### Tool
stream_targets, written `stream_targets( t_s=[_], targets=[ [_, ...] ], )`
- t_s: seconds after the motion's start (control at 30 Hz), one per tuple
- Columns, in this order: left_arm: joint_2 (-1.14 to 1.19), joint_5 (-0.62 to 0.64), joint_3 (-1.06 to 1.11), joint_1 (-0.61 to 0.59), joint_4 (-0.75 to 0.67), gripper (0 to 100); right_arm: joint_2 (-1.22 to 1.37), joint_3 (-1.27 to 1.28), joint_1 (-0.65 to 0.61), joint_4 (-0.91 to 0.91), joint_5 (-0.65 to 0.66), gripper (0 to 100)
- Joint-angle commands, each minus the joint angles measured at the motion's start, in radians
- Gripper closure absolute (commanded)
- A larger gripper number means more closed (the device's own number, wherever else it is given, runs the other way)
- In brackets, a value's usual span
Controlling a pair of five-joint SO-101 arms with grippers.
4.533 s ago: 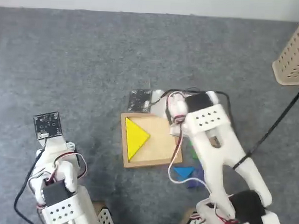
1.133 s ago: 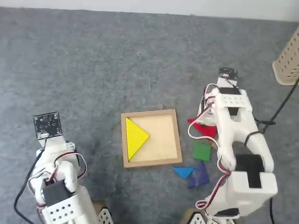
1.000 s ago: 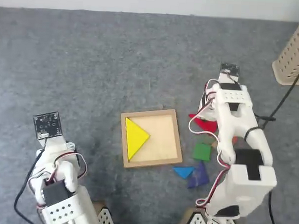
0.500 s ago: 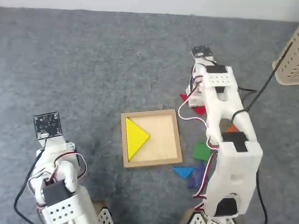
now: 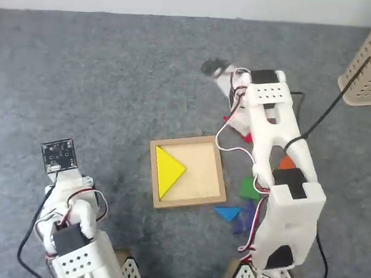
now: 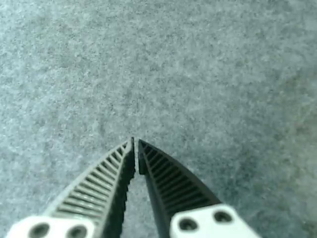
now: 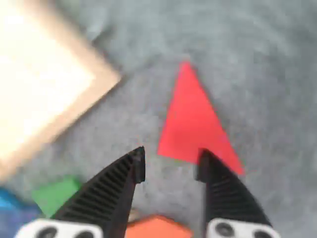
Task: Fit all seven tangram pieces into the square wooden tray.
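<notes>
The square wooden tray (image 5: pixel 221 171) lies flat with a yellow triangle (image 5: pixel 167 169) against its left side. A red triangle (image 7: pixel 195 124), orange piece (image 5: pixel 286 162), green square (image 5: pixel 250 190), blue triangle (image 5: pixel 229 213) and purple piece (image 5: pixel 243 220) lie flat off its right edge.

Tan tray (image 5: pixel 189 202), yellow triangle (image 5: pixel 167 169) and red triangle (image 7: pixel 195 124) contrast with grey carpet (image 5: pixel 114 80).

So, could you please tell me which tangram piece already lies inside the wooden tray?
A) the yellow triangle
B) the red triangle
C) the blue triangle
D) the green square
A: the yellow triangle lies inside the wooden tray, while the red triangle rests on the carpet outside it.
</notes>
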Motion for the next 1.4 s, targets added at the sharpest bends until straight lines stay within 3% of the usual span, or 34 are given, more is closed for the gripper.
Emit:
stream_targets(
  t_s=[0.0, 0.23, 0.47, 0.7, 0.83, 0.93, 1.0, 1.17, 1.37],
  targets=[
    [-0.008, 0.015, -0.008, 0.003, 0.006, 99, 0.041, -0.014, -0.007, 0.004, 0.16, 69.5],
    [-0.008, 0.015, -0.008, 0.003, 0.006, 99, 0.177, -0.011, 0.056, -0.059, 0.334, 65.9],
    [-0.008, 0.015, -0.008, 0.003, 0.006, 99, 0.213, -0.011, 0.124, -0.058, 0.318, 81.2],
    [-0.008, 0.015, -0.008, 0.003, 0.006, 99, 0.213, -0.011, 0.127, -0.058, 0.058, 96.0],
    [-0.008, 0.015, -0.008, 0.003, 0.006, 99, 0.211, -0.012, 0.125, -0.058, -0.135, 96.9],
    [-0.008, 0.015, -0.008, 0.003, 0.006, 99, 0.193, -0.017, 0.13, -0.059, -0.184, 96.5],
    [-0.008, 0.015, -0.008, 0.003, 0.006, 99, 0.142, -0.012, 0.131, -0.059, -0.213, 96.4],
    [-0.008, 0.015, -0.008, 0.003, 0.006, 99, -0.071, 0.014, 0.124, -0.048, -0.428, 96.1],
    [-0.008, 0.015, -0.008, 0.003, 0.006, 99, -0.271, 0.206, 0.17, -0.062, -0.876, 87.3]
  ],
)
